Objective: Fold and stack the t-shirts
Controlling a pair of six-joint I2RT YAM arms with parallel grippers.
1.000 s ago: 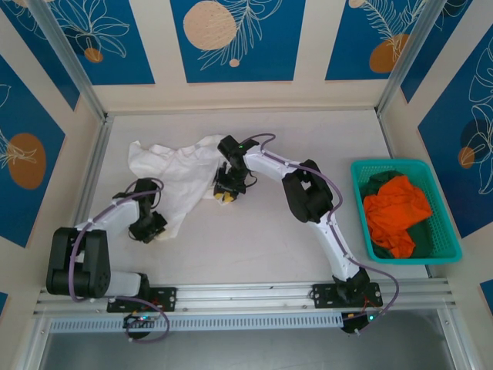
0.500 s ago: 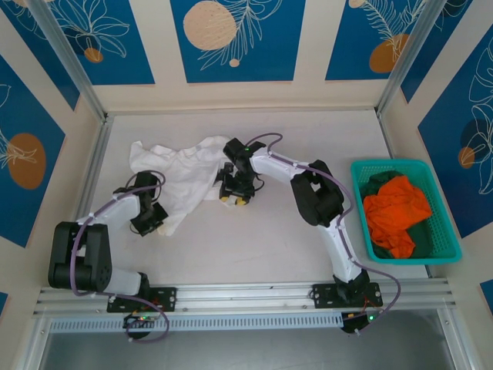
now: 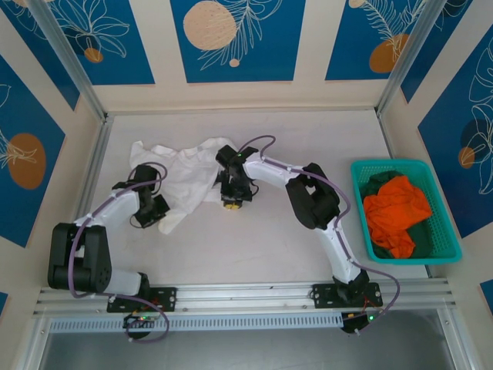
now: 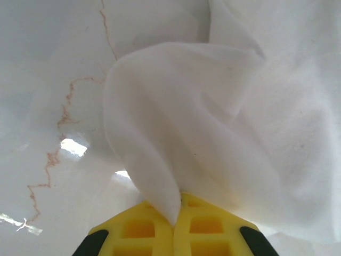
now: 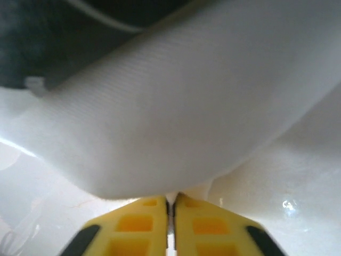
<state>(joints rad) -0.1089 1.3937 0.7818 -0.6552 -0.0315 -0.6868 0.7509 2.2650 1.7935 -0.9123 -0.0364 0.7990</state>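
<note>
White t-shirt (image 3: 189,173), in left hand (image 4: 176,207), right hand (image 5: 171,201)

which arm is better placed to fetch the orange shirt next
Right, probably: the teal basket with the orange shirt sits on its side, far from the left arm. The right fingers and left fingers are both shut on the white shirt, so release first.

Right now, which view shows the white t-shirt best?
Top external: it shows the whole white t-shirt, crumpled on the table. The wrist views give close-up folds pinched by the left gripper and right gripper.
</note>
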